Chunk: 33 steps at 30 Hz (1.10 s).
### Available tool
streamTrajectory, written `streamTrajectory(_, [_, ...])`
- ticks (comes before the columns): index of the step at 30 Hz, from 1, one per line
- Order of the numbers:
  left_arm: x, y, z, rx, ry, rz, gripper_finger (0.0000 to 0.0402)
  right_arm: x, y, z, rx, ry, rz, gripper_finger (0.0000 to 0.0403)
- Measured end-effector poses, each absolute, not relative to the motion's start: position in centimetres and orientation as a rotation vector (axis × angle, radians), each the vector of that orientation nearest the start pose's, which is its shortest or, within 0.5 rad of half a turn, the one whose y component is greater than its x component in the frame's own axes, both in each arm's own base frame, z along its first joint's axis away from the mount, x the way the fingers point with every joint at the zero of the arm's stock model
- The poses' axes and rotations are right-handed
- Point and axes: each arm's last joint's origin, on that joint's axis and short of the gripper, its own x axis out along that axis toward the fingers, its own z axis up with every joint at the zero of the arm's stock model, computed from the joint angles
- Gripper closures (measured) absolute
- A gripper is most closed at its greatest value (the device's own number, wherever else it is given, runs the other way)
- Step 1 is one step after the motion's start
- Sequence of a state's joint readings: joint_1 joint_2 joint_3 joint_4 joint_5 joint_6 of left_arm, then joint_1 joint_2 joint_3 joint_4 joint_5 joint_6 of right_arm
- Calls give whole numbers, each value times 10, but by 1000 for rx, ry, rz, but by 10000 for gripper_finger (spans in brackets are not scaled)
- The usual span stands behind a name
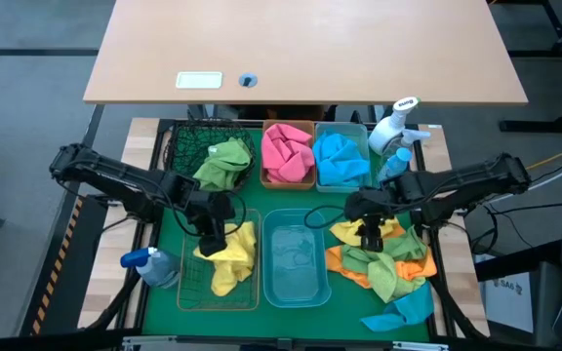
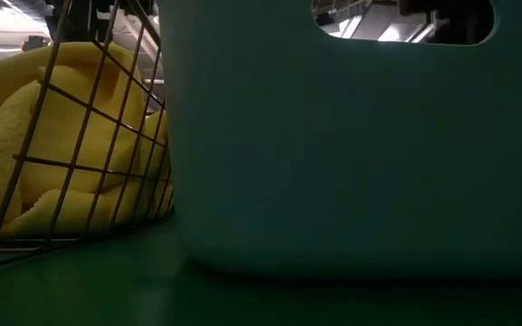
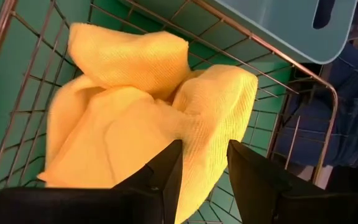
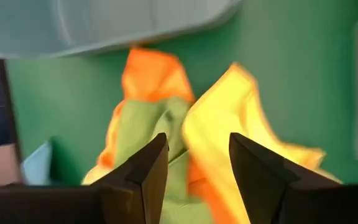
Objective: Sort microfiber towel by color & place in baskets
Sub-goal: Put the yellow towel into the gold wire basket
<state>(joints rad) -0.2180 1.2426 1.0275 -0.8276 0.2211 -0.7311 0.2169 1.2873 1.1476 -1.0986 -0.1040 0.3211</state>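
The left gripper point(image 3: 202, 165) hangs spread directly above the yellow towels point(image 3: 148, 112) lying in the rectangular wire basket point(image 3: 278, 62), pinching nothing; this suits a release. The right gripper point(image 4: 194, 158), jaws apart and empty, sits over the unsorted pile point(image 1: 383, 258), a yellow towel point(image 4: 229, 124) just ahead, probably the next pick

we see a white spray bottle point(image 1: 395, 125) at upper right of the high view, a blue spray bottle point(image 1: 150, 264) at lower left, a wooden desk point(image 1: 305, 49) across the top.
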Motion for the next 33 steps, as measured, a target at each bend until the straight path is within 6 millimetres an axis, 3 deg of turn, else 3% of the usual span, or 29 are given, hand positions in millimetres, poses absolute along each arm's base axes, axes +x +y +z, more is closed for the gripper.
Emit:
streamTrajectory(7, [229, -56, 277, -639, 1134, 28, 282, 217, 58, 284, 342, 1352, 82, 233])
streamTrajectory(13, [229, -56, 277, -634, 1126, 37, 282, 207, 87, 284, 405, 1393, 60, 233])
streamTrajectory(23, [230, -55, 277, -621, 1113, 61, 282, 185, 136, 276, 285, 1326, -122, 233])
streamTrajectory(33, [230, -55, 277, -616, 1109, 70, 282, 179, 156, 251, 164, 1454, -260, 233])
